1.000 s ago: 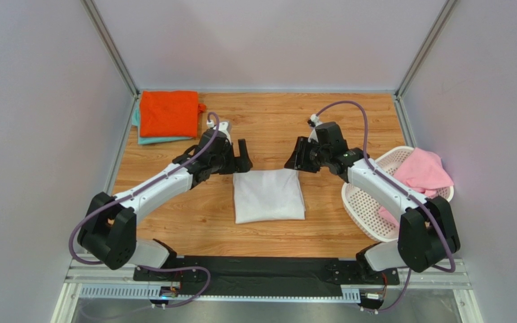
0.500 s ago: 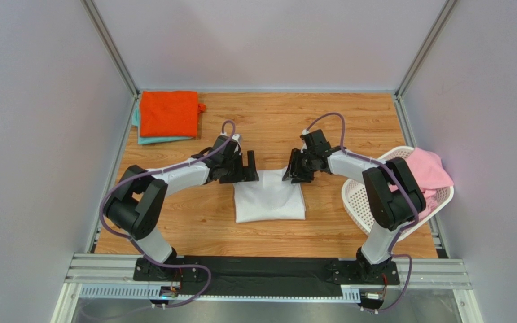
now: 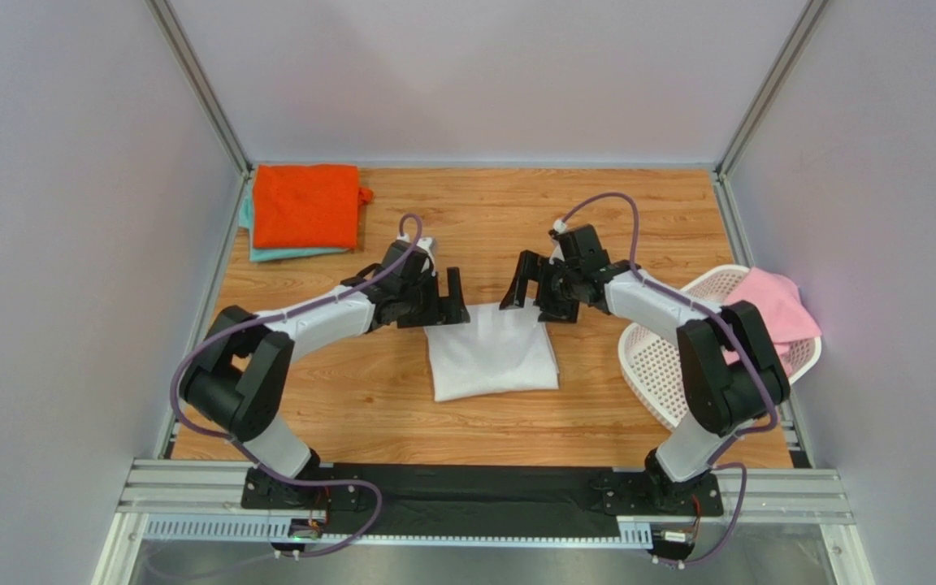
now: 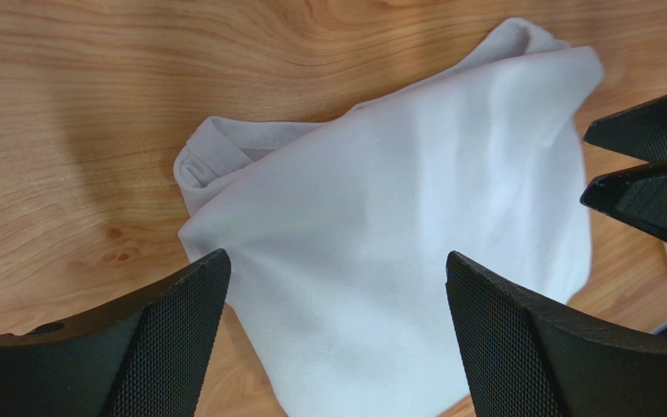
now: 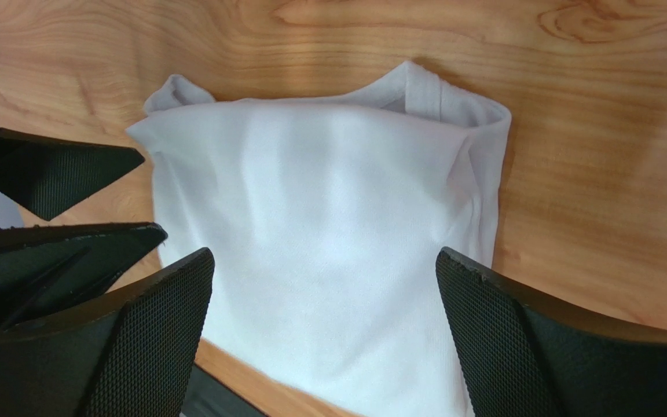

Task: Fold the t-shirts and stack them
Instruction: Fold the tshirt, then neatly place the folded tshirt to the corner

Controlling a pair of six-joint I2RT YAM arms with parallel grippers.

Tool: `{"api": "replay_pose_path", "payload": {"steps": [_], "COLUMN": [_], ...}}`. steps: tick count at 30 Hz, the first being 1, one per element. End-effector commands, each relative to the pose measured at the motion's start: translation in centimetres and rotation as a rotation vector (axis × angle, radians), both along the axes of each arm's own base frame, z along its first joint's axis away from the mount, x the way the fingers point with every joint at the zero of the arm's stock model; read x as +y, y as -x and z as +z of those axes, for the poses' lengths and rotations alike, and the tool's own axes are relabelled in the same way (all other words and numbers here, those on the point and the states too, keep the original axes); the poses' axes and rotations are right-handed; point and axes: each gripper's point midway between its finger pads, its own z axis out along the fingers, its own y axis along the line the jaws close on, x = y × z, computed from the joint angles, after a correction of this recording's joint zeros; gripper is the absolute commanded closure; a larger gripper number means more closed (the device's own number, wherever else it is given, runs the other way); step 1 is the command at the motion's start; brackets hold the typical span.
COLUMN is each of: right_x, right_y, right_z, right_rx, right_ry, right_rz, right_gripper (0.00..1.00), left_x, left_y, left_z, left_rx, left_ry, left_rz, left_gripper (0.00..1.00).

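A folded white t-shirt (image 3: pixel 494 354) lies flat in the middle of the table, and also shows as the white t-shirt (image 4: pixel 398 217) and the white t-shirt (image 5: pixel 328 200) in the wrist views. My left gripper (image 3: pixel 449 299) hovers open at its far left corner, and the left gripper (image 4: pixel 335 265) has nothing between its fingers. My right gripper (image 3: pixel 532 287) stands open at the far right corner, and the right gripper (image 5: pixel 324 256) is empty too. An orange t-shirt (image 3: pixel 305 205) lies folded on a teal t-shirt (image 3: pixel 268 254) at the back left. A pink t-shirt (image 3: pixel 768 305) sits in the basket.
A white perforated laundry basket (image 3: pixel 662 366) stands at the right edge of the table, close to the right arm. Walls enclose the table on the left, back and right. Each wrist view shows the other gripper's black fingers (image 4: pixel 650 174) at its edge.
Both grippers came in to the white t-shirt's far edge. The right gripper has opened wide and drawn back a little. The t-shirt has shifted slightly to the right.
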Motion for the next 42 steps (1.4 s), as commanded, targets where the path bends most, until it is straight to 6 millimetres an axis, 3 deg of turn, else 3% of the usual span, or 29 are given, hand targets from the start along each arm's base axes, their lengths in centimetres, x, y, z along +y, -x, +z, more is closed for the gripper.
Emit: {"api": "replay_pose_path", "payload": {"steps": [1,3,4,5,6,7,8,10,13,14,15,19,24,36,42], "right_x": [-0.5,-1.2,-1.5,-2.1,-3.5,-4.1,-5.4,-7.8,-10.0,-10.5,-11.3,-12.5,-13.1,-13.6,-14.2], "right_y": [-0.5,0.3,0.8,1.8,1.7,2.4,3.4,3.9,5.3,5.6,6.1,7.3,8.2,8.7,8.7], "right_z": [7.4,9.1,10.2,12.1,12.8,13.3,15.0,15.5,17.7,16.9,17.7,17.6,15.6,12.9,12.3], "right_rx": [-0.179,-0.214,-0.244,-0.289,-0.333,-0.36,-0.411,-0.45,-0.537,-0.538,-0.573,-0.622,-0.617,-0.578,-0.563], "right_ry": [-0.01,0.013,0.015,0.016,0.074,0.109,0.123,0.172,0.122,0.123,0.105,0.093,0.107,0.18,0.224], "right_rz": [0.006,-0.006,-0.005,-0.011,-0.07,-0.091,-0.122,-0.229,-0.356,-0.373,-0.415,-0.447,-0.446,-0.411,-0.418], "right_gripper": [0.0,0.0,0.0,0.0,0.0,0.0,0.0,0.0,0.0,0.0,0.0,0.0,0.0,0.0,0.0], "left_x": [0.1,1.0,1.3,1.9,2.6,3.0,3.7,4.5,5.5,5.7,5.9,6.2,4.6,2.3,1.0], "left_y": [0.0,0.9,1.3,1.9,2.5,3.1,4.1,5.1,6.4,6.5,6.6,6.5,5.8,4.9,5.0], "left_z": [6.4,7.3,9.0,9.2,9.1,10.2,9.4,9.8,8.2,7.7,7.1,5.0,2.9,-0.9,-2.3], "left_rx": [-0.134,-0.149,-0.193,-0.19,-0.189,-0.214,-0.192,-0.197,-0.165,-0.149,-0.138,-0.063,0.006,0.135,0.167], "left_ry": [0.074,0.075,0.096,0.091,0.082,0.103,0.087,0.107,0.094,0.09,0.079,0.047,0.059,0.03,-0.007], "left_rz": [-0.001,0.012,0.02,0.032,0.049,0.062,0.069,0.097,0.127,0.149,0.156,0.21,0.192,0.165,0.142], "left_gripper": [0.0,0.0,0.0,0.0,0.0,0.0,0.0,0.0,0.0,0.0,0.0,0.0,0.0,0.01,0.16]}}
